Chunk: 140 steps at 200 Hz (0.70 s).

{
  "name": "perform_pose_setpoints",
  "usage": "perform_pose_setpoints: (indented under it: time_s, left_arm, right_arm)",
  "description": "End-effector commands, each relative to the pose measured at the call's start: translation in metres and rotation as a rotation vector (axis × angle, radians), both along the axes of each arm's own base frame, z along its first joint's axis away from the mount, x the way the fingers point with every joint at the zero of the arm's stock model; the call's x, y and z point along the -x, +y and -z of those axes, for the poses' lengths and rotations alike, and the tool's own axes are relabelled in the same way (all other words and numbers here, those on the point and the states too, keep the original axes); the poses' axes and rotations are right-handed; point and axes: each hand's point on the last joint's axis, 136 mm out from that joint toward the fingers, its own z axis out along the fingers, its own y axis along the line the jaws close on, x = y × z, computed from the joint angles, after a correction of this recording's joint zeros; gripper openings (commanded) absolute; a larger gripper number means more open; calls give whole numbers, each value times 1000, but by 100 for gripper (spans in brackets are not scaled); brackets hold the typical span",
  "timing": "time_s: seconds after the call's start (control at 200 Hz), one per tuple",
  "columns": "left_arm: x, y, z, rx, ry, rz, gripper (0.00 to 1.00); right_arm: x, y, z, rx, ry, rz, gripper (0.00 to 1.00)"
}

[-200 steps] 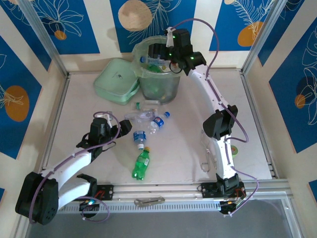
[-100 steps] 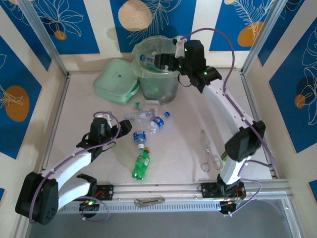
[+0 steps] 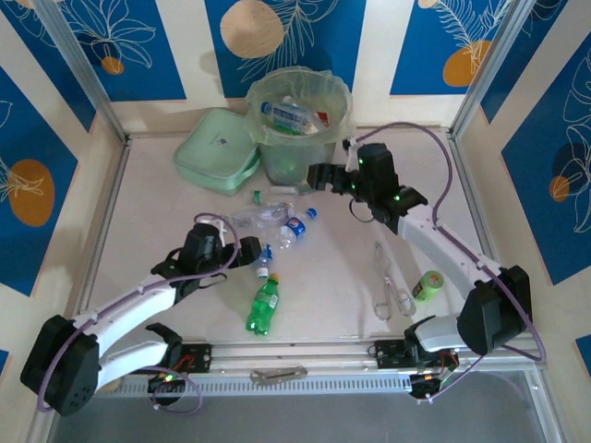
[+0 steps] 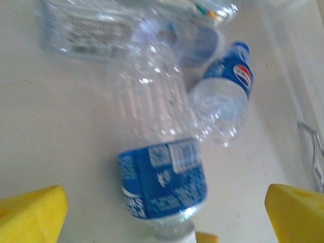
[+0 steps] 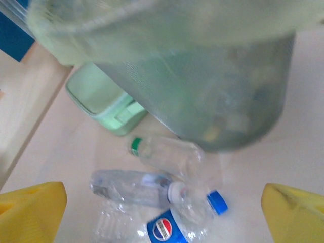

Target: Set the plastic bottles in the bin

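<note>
The bin (image 3: 300, 129) stands at the back with several plastic bottles inside, one blue-labelled (image 3: 286, 113). On the table lie a blue-labelled bottle (image 3: 260, 254), a Pepsi bottle (image 3: 297, 226), clear bottles (image 3: 259, 216) and a green bottle (image 3: 265, 305). My left gripper (image 3: 243, 249) is open just left of the blue-labelled bottle (image 4: 162, 177), which lies between its yellow fingers (image 4: 35, 212), untouched. My right gripper (image 3: 319, 177) hangs open beside the bin's (image 5: 202, 76) lower right wall, above a green-capped bottle (image 5: 167, 152) and the Pepsi bottle (image 5: 187, 223).
A flat pale-green lid (image 3: 217, 152) lies left of the bin. Metal tongs (image 3: 390, 286) and a stubby lime-green item (image 3: 428, 285) lie near the right arm. A metal tool (image 3: 277, 374) rests on the front rail. Frame posts bound the table's sides.
My right gripper left the bin's mouth, came down to its right front, and its jaws widened; a blue-labelled bottle stays in the bin. My left gripper moved right, up to the blue-labelled bottle.
</note>
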Motion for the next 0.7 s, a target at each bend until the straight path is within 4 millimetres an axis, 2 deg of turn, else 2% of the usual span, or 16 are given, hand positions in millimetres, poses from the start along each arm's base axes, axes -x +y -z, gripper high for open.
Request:
perform_pose_setpoints:
  time_s: [0.0,0.185,0.285,0.485,0.695]
  left_arm:
    - [11,-9,-3,-81,1,50,100]
    - [49,-17,18,-226,91,186,100]
    - [66,-18,24,-326,108,251,100]
    - [97,-35,33,-456,108,369,100]
    - [115,-58,46,-594,84,476,99]
  right_arm:
    - [6,-23,-4,-38,-19,102,99]
    - [10,-52,8,-61,1,203,99]
    - [7,-61,8,-109,5,233,99]
    - [2,-64,19,-172,49,246,99]
    - [2,-61,29,-171,89,231,99]
